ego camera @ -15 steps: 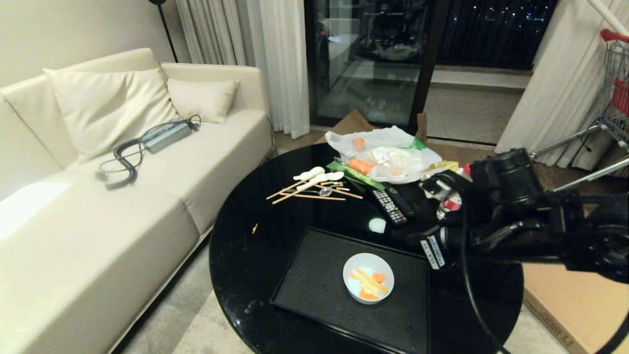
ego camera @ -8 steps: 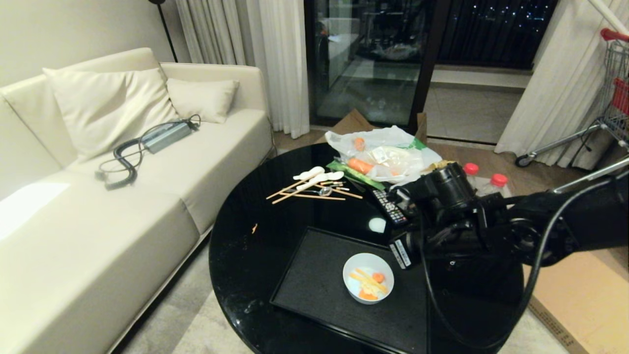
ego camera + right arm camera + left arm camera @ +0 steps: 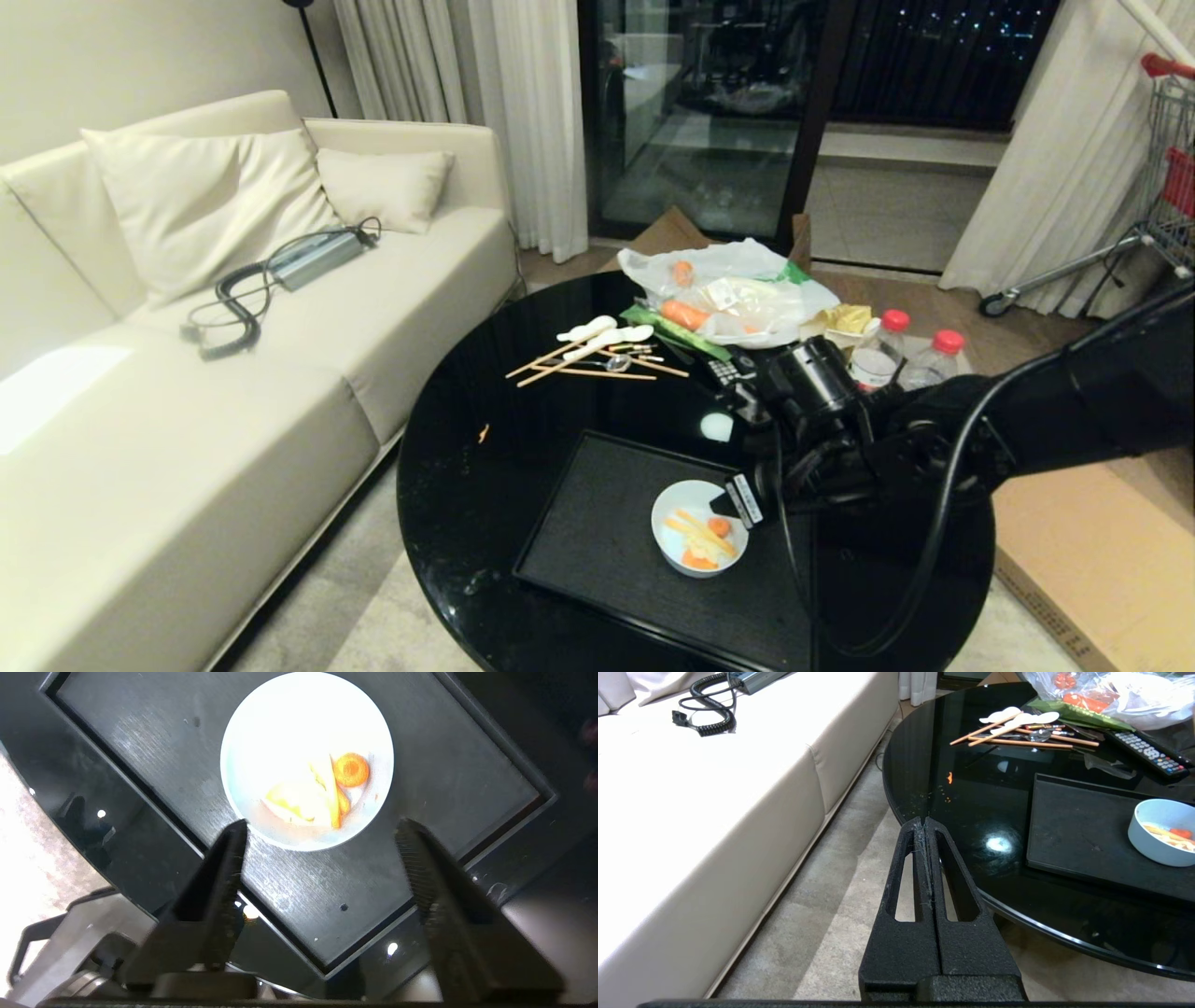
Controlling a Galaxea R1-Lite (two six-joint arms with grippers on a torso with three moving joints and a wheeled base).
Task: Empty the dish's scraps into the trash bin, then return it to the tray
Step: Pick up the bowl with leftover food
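Right gripper (image 3: 322,828) hovers over bowl (image 3: 306,760) on tray (image 3: 448,788), fingers wide, empty; advise straddling near rim squarely, gripping without tipping scraps (image 3: 322,791).

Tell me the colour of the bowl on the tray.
The bowl is pale bluish-white, seen best in the left wrist view; the tray under it is matte black.
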